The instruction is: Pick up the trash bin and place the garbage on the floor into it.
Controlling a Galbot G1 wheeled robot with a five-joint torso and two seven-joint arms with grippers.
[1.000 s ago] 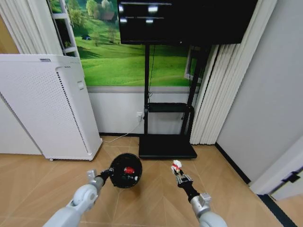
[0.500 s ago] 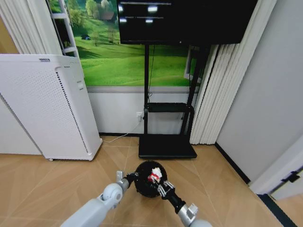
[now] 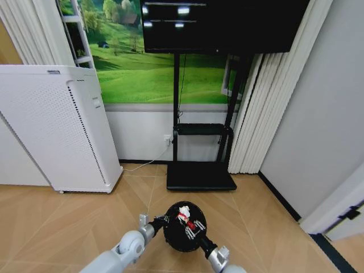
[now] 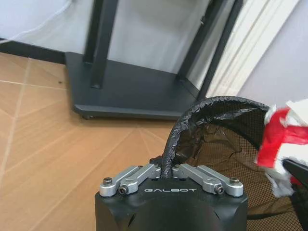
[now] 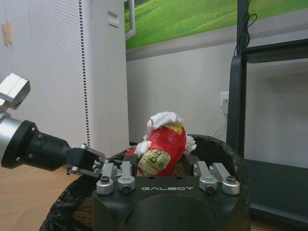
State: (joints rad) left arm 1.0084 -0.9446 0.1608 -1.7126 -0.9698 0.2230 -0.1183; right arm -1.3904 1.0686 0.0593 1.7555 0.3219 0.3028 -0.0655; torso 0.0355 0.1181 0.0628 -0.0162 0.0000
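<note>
Mesh trash bin (image 3: 183, 227), black, round, bag-lined, held off the wood floor (image 3: 68, 222); left end effector (image 3: 161, 220) clamped on its rim. Right end effector (image 3: 190, 223) releases crumpled red-white wrapper (image 5: 161, 144) over bin's mouth.

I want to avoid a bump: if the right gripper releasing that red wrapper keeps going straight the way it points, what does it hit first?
Probably the far rim of the trash bin. The right gripper, opening around the wrapper, points across the bin's mouth; depth is unclear, so it may pass over the rim.
</note>
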